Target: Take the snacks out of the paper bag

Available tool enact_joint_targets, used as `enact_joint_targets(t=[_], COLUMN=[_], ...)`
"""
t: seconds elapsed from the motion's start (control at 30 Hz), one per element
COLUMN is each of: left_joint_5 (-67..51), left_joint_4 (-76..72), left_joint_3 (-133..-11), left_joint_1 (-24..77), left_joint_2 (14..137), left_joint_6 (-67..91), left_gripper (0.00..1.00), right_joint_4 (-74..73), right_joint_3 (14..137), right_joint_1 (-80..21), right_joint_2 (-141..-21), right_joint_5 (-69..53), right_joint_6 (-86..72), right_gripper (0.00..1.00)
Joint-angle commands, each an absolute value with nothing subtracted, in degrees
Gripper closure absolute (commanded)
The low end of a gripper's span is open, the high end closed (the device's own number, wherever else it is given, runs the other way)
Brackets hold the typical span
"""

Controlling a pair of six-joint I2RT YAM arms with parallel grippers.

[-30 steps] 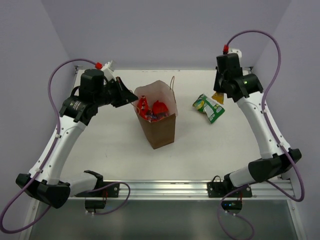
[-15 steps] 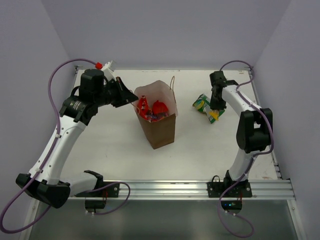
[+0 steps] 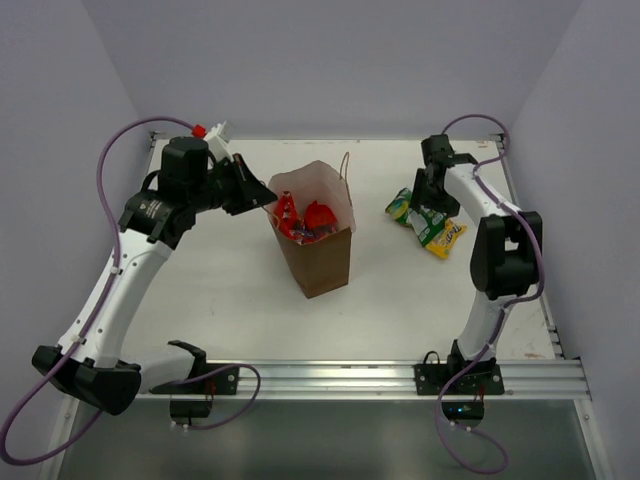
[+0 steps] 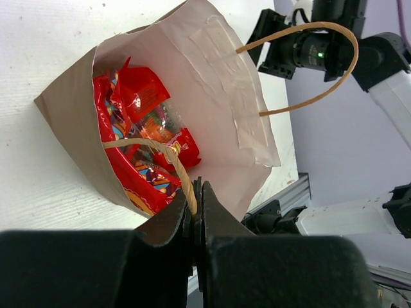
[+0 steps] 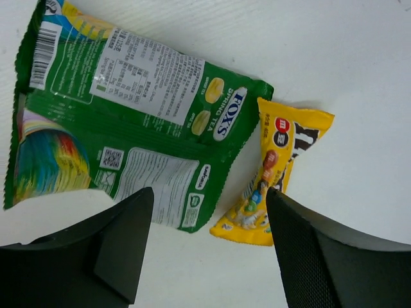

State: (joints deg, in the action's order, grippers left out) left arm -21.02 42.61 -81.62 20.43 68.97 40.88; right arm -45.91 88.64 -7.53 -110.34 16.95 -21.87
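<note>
The brown paper bag (image 3: 318,255) stands upright mid-table, its mouth open. Red crinkly snacks (image 3: 305,218) fill it, and the left wrist view shows them (image 4: 138,106) against the pale inner wall (image 4: 212,83). My left gripper (image 3: 262,195) sits at the bag's left rim, shut on the near loop handle (image 4: 182,173). To the right, a long green packet (image 5: 128,122) and a small yellow packet (image 5: 276,173) lie side by side on the table. My right gripper (image 5: 207,212) hovers open just over them, holding nothing. From above, it (image 3: 430,203) is over the green packet (image 3: 413,212), next to the yellow one (image 3: 447,238).
The bag's far loop handle (image 4: 321,64) arches free above its rim. Lilac walls close in the white table (image 3: 220,290) at the back and sides. An aluminium rail (image 3: 330,378) runs along the near edge by the arm bases.
My right arm came down to the table beside the green packet and its jaws opened. The yellow packet now lies loose next to the green one. The left arm and bag stayed put.
</note>
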Motion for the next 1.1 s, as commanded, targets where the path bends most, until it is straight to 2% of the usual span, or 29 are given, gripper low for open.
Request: enact_joint_targets(t=[0.0,0.1,0.13,0.2,0.33,0.53,0.67,0.87,1.07], left_joint_5=[-20.48,-19.95,-19.6,-19.25,-18.63,-17.32,-17.23,-16.52,-16.79], left_joint_4=[44.82,46.05,46.4,47.02,47.02,46.67,46.32,47.02,47.55], left_joint_3=[-83.76,-83.67,-83.67,-83.5,-82.45,-79.11,-76.56,-76.38,-77.34], left_joint_1=[20.57,20.57,20.57,20.57,20.57,20.57,20.57,20.57,20.57], left_joint_2=[67.59,67.06,66.97,66.62,65.39,62.85,59.78,58.1,57.83], left_joint_6=[40.08,39.73,39.64,39.38,39.29,39.11,39.9,39.81,39.81], left_gripper=[0.98,0.99,0.99,0.99,0.99,0.99,0.99,0.99,0.99], right_joint_4=[-47.8,-49.48,-50.96,-51.41,-51.85,-63.27,-66.97,-64.51,-63.54], right_joint_3=[89.82,92.28,93.59,97.89,109.55,128.73,138.41,141.58,140.97], right_joint_1=[-9.83,-15.1,-18.6,-23.0,-39.32,-52.0,-55.54,-57.74,-57.66], right_joint_2=[-100.48,-92.48,-90.63,-84.94,-79.54,-88.21,-94.03,-100.53,-105.81], right_joint_5=[17.49,17.14,16.53,16.78,18.45,20.2,18.2,14.42,15.64], right_joint_6=[-22.33,-22.5,-22.41,-22.32,-20.3,-22.32,-23.46,-25.22,-25.75], right_gripper=[0.26,0.27,0.32,0.34,0.34,0.34,0.34,0.35,0.35])
